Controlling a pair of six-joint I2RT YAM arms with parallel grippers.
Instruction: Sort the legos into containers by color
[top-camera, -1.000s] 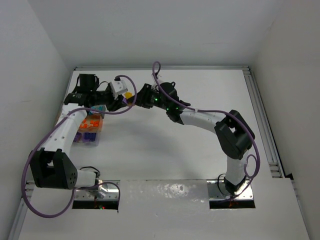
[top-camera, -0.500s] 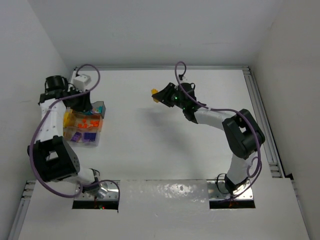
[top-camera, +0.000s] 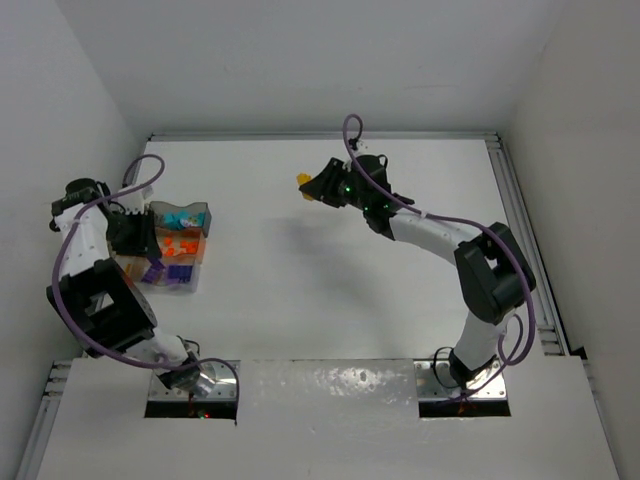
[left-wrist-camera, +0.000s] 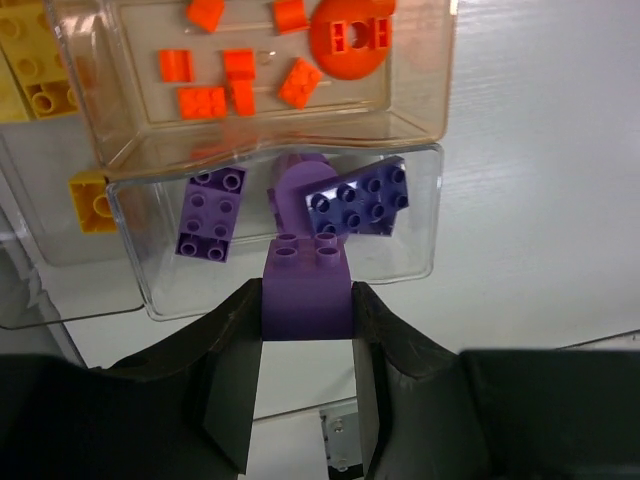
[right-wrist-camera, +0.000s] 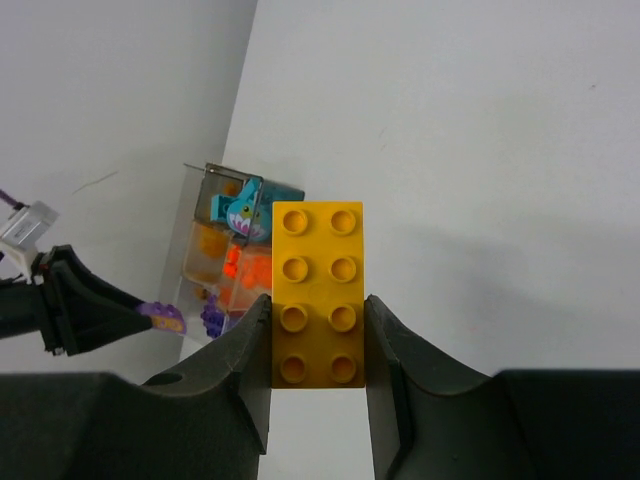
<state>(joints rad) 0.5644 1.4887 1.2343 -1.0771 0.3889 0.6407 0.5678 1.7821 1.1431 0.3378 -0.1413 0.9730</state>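
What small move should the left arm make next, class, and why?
Probably ease the left end effector forward a little, then open it. It grips a purple brick right at the near wall of the purple compartment, where other purple bricks lie, so the brick does not look clearly over the inside yet.

Readable text: none that I can make out in any view.
Yellow brick (right-wrist-camera: 318, 290): the studs are clear, and I see no mark on them.
Purple brick (left-wrist-camera: 306, 290): I read no lettering on its studs.
Containers (left-wrist-camera: 436, 210): I find no label on the clear walls.
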